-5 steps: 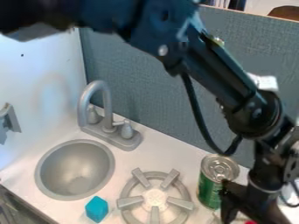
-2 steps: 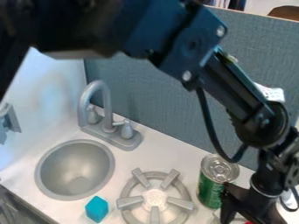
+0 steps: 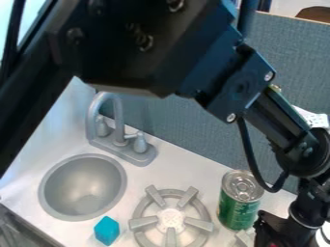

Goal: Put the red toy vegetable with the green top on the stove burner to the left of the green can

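Observation:
The black gripper (image 3: pixel 280 232) hangs low at the bottom right corner, just right of a green can (image 3: pixel 237 212) with a silver top. A bit of something red shows at the frame's bottom edge by the gripper; whether it is held is not visible. The can stands upright beside the grey stove burner (image 3: pixel 171 218). A blue block (image 3: pixel 106 230) lies on the white counter between the sink and the burner.
A round grey sink (image 3: pixel 84 187) is set in the counter at left, with a grey faucet (image 3: pixel 119 137) behind it. A blue-grey partition (image 3: pixel 193 128) runs along the back. The arm's large links cross above the upper left and middle.
The arm has swung to the right and its upper links sit lower in view. The gripper has shifted right, leaving more of the can uncovered. The can and block have not moved.

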Robot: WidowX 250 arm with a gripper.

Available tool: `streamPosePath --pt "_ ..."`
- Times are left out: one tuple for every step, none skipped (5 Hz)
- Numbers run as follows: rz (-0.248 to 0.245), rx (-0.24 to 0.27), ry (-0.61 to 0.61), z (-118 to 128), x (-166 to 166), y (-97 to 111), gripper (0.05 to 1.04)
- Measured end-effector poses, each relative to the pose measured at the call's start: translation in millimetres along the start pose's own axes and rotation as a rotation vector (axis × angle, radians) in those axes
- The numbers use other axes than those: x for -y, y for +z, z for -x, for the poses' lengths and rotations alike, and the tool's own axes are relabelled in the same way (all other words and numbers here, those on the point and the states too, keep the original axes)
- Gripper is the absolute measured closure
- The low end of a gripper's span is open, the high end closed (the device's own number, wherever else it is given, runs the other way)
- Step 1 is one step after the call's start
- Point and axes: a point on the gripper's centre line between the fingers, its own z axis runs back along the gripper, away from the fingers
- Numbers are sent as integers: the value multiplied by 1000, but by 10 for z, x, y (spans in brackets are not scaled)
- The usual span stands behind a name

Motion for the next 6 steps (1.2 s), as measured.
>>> streamPosePath --pt "-19 -21 18 -42 -14 -86 83" --pt "-40 -29 29 -74 -34 -131 136" --pt "-47 -21 34 -81 -40 -134 391" --pt "-35 -19 41 -42 -34 -173 576" --pt "-17 -4 47 78 -49 -48 685" --pt "9 67 55 239 -92 252 747"
